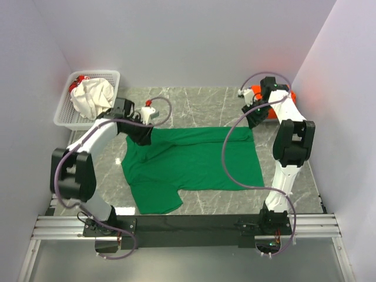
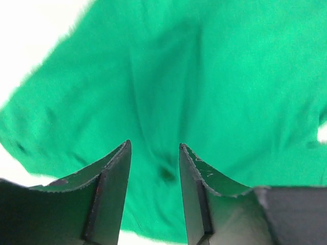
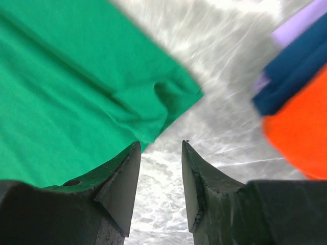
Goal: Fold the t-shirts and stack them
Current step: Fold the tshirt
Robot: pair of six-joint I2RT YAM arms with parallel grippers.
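Near the green t-shirt [image 1: 194, 161], left gripper [image 2: 154, 144] and right gripper [image 3: 160, 143] stand parted; both empty.

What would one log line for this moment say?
green t-shirt: spread on table | left tool: open over it | right tool: open by its corner | orange t-shirt, blue t-shirt: nearby

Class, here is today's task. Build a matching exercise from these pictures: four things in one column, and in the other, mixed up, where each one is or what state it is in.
Column 1
1. green t-shirt
2. white basket
3. orange t-shirt
4. left gripper

Column 2
A. at the far left corner of the table, with crumpled cloth inside
B. spread out across the middle
C. at the far right
D. open, with nothing between the jaws

Pairs: 1-B, 2-A, 3-C, 4-D
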